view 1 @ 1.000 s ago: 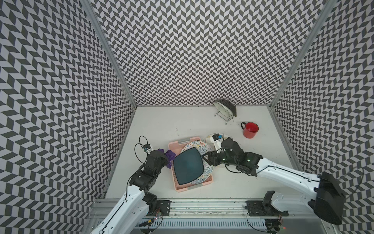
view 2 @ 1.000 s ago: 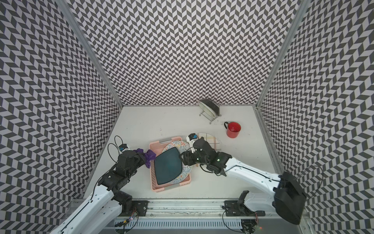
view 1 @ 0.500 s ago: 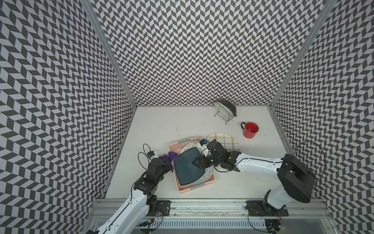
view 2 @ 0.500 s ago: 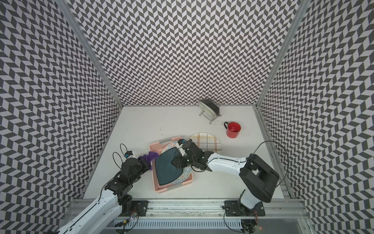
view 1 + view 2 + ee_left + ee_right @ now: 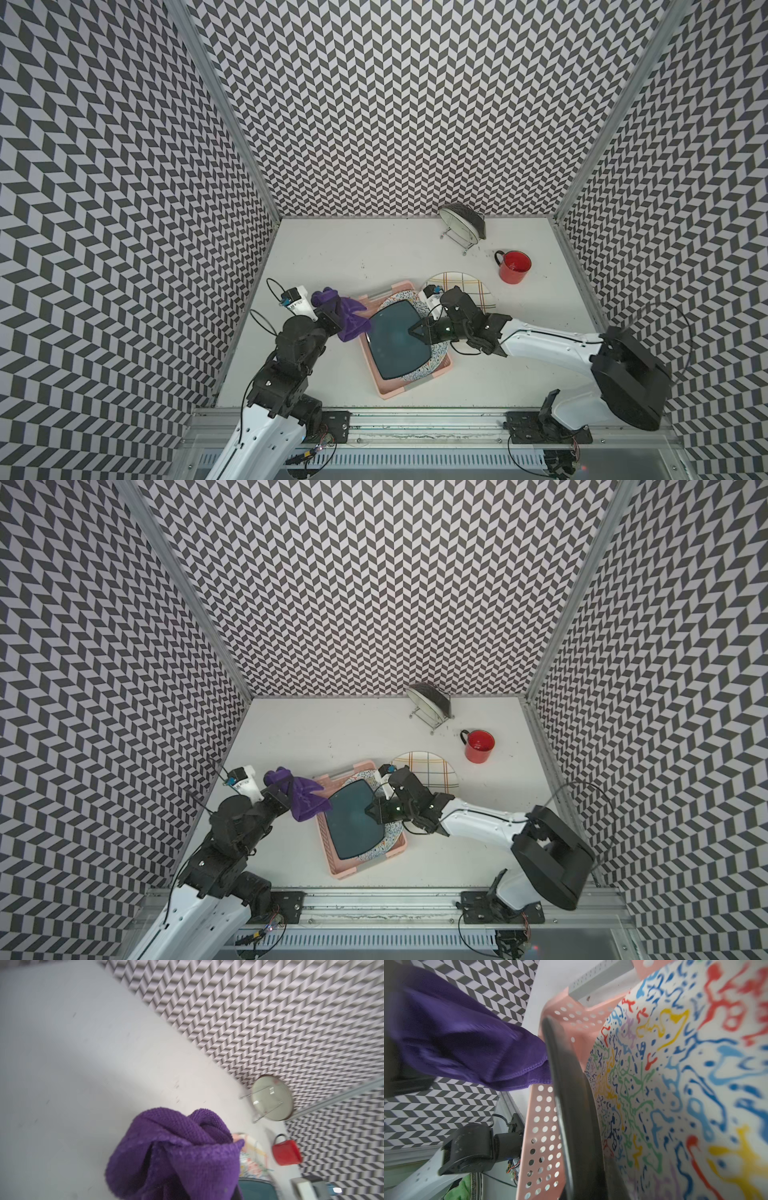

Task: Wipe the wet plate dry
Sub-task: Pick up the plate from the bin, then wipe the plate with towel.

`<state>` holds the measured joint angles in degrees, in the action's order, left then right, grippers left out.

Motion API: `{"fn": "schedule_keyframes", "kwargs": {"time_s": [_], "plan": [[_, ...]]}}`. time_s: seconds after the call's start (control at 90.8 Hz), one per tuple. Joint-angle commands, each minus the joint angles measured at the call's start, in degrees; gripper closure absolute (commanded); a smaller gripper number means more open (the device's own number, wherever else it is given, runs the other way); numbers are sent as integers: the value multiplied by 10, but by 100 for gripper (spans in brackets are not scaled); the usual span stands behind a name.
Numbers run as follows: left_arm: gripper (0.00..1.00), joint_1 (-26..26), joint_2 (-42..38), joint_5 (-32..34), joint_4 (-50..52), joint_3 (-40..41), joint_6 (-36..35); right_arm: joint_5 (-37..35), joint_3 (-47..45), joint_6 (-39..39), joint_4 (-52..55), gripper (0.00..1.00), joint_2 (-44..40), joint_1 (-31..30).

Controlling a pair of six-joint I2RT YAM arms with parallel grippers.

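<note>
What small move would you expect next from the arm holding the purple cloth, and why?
Probably the left gripper should ease toward the other arm, drawing the purple cloth onto the dark plate. The cloth reaches only that plate's edge, its face is uncovered, and the right gripper seems to pinch the opposite rim, steadying it over the pink tray.

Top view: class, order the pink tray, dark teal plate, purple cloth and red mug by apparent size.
1. pink tray
2. dark teal plate
3. purple cloth, bunched up
4. red mug

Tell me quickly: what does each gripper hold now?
Left gripper: closed, holding the purple cloth.
Right gripper: closed on the teal plate edge.
</note>
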<state>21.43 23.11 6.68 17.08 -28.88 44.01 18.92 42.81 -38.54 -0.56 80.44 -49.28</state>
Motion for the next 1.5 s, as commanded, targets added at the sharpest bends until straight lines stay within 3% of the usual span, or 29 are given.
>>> {"fn": "schedule_keyframes", "kwargs": {"time_s": [0.0, 0.066, 0.176, 0.363, 0.54, 0.617, 0.738, 0.826, 0.947, 1.046, 1.179, 1.256, 1.355, 1.487], "plan": [[100, 9, 18, -99, -30, -22, -62, -14, 9, -28, -114, 100, -105, 5], [100, 23, 58, -138, -52, -18, -76, -23, -2, -49, -140, 100, -137, 4], [100, 71, 96, -138, -83, -2, -90, -29, -26, -100, -204, 100, -189, 4], [100, 224, 137, -148, -204, 11, -121, -33, -37, -139, -279, 100, -227, 3], [100, 384, 245, -50, -231, -23, -156, -43, -35, -158, -318, 100, -235, 4], [100, 421, 288, -12, -225, -41, -160, -71, -32, -165, -324, 100, -249, 4], [100, 418, 296, 59, -198, -57, -133, -79, -25, -157, -321, 100, -274, 4], [100, 372, 244, 106, -157, -58, -126, -42, -16, -135, -285, 100, -285, 3], [100, 264, 170, 63, -137, -44, -140, -42, -49, -127, -305, 100, -292, -47], [100, 212, 186, -20, -137, -47, -141, -45, -71, -127, -360, 100, -279, -88], [100, 218, 241, -93, -166, -77, -151, -43, -82, -113, -378, 100, -259, -112], [100, 263, 282, -139, -201, -101, -185, -50, -80, -107, -374, 100, -257, -113], [100, 348, 339, -110, -191, -137, -236, -114, -78, -104, -357, 100, -288, -102], [100, 331, 316, -82, -206, -101, -210, -110, -66, -117, -315, 100, -351, -28]]}}
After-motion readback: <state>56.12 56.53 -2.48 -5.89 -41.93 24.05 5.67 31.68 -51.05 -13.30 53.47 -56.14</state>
